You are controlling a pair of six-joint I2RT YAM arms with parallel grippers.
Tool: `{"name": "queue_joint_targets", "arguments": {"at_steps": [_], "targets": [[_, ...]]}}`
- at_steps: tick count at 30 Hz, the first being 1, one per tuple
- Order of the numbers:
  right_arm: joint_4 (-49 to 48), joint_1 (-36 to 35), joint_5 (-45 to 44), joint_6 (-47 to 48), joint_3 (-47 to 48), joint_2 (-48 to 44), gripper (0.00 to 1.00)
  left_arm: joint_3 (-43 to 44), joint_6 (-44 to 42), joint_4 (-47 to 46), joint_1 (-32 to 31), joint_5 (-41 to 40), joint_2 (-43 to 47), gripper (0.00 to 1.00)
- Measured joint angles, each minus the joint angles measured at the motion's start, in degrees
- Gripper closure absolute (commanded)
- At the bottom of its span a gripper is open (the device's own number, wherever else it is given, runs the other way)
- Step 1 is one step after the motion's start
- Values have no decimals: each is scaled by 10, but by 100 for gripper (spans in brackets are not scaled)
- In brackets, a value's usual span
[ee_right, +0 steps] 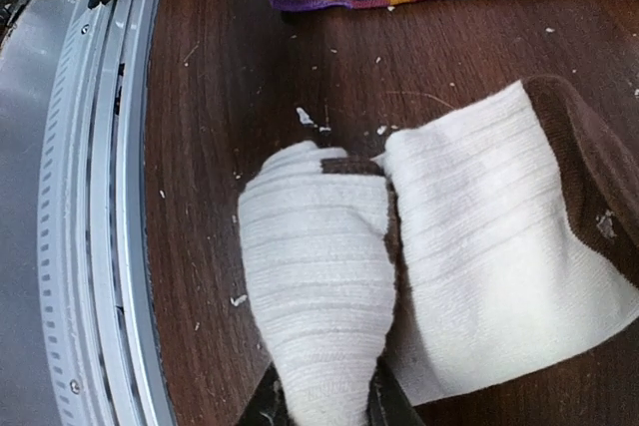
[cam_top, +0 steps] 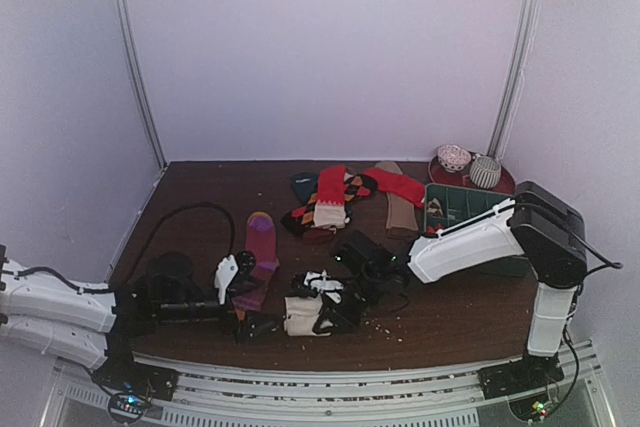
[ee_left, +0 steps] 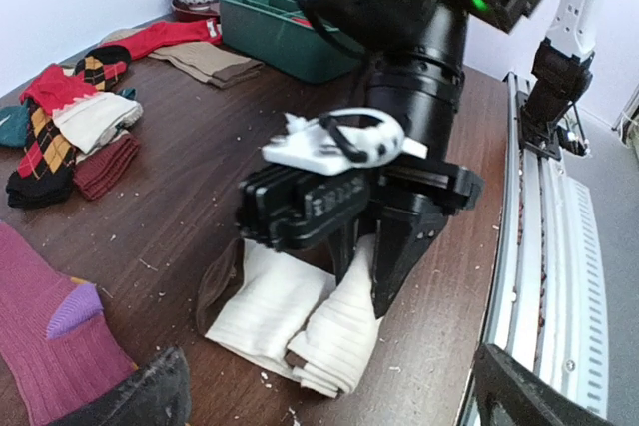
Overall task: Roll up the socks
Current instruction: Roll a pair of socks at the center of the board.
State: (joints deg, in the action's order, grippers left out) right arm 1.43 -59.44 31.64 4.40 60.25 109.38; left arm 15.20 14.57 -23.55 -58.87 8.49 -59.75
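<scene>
Far left, my left gripper (cam_top: 245,304) (ee_left: 324,391) sits low at the front of the table (cam_top: 200,197) with its jaws spread wide, released, just beside the purple-magenta striped sock (cam_top: 262,252) (ee_left: 40,346), which lies flat. To its right, near the front edge, lies the cream-and-brown sock (cam_top: 300,315) (ee_left: 265,311) (ee_right: 479,246), partly rolled, and my right gripper (cam_top: 328,312) (ee_left: 364,281) (ee_right: 324,404) stands over it, clenched on the rolled end. Farther back and rightward, the other socks (cam_top: 335,202), red, argyle and tan, lie in a loose heap near the green tray (cam_top: 455,202)
</scene>
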Motion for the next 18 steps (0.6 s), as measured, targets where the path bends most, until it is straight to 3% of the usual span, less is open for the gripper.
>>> {"name": "queue_joint_targets", "arguments": {"at_steps": [7,14,16,18], "targets": [[155,14,56,-14,117,62,81,-23,-58,-119,-28,-11,-146,5],[194,19,76,-12,137,73,81,4,-81,-189,-46,-7,-276,16],[199,20,80,-12,137,74,81,13,-83,-203,-49,-7,-290,25],[202,21,84,-12,137,75,81,16,-86,-216,-50,-8,-294,43]]}}
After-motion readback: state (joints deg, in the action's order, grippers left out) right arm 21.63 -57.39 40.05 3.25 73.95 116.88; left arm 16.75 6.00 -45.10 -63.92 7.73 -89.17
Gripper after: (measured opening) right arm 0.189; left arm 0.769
